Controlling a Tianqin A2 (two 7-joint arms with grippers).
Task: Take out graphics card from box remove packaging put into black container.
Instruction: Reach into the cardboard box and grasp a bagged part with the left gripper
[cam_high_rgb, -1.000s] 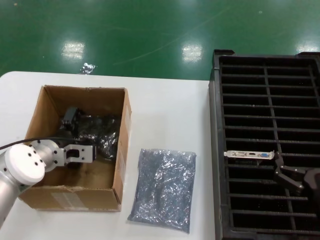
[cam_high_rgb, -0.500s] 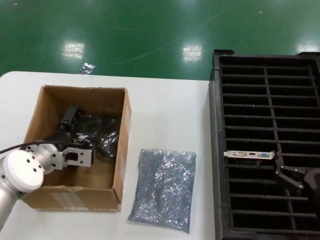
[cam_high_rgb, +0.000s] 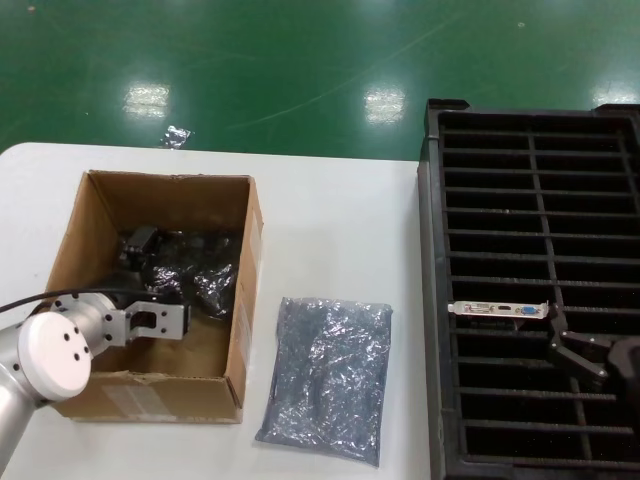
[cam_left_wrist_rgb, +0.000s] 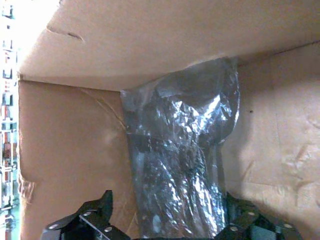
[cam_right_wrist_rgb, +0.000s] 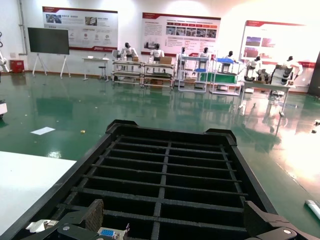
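We note the left tool (cam_high_rgb: 140, 255) reaches down inside the box (cam_high_rgb: 243, 300), which sits on the counter (cam_high_rgb: 340, 230). The left wrist view shows its two fingers (cam_left_wrist_rgb: 85, 222) spread wide on either side of a bagged card (cam_left_wrist_rgb: 182, 165) leaning in the corner of the box. The fingers straddle the bag but we judge they have not closed on it. That straddling stance suits a pinch on the bag's side edges for lifting it out.

The right tool (cam_high_rgb: 578, 348) hovers over the black container (cam_high_rgb: 530, 150), its fingers apart and holding nothing. Just beside it a bare graphics card (cam_high_rgb: 498, 309) stands on edge in a slot, silver bracket up. We judge that the slot ribs keep it upright.

One packaging bag (cam_high_rgb: 325, 375) lies flat on the counter between box and container. Whether it is empty we cannot tell.

Counts:
- box: one
- black container: one
- bare card slotted: one
- bagged item in the box: one visible, though the dark crinkled mass could hide more
- loose bag on the counter: one
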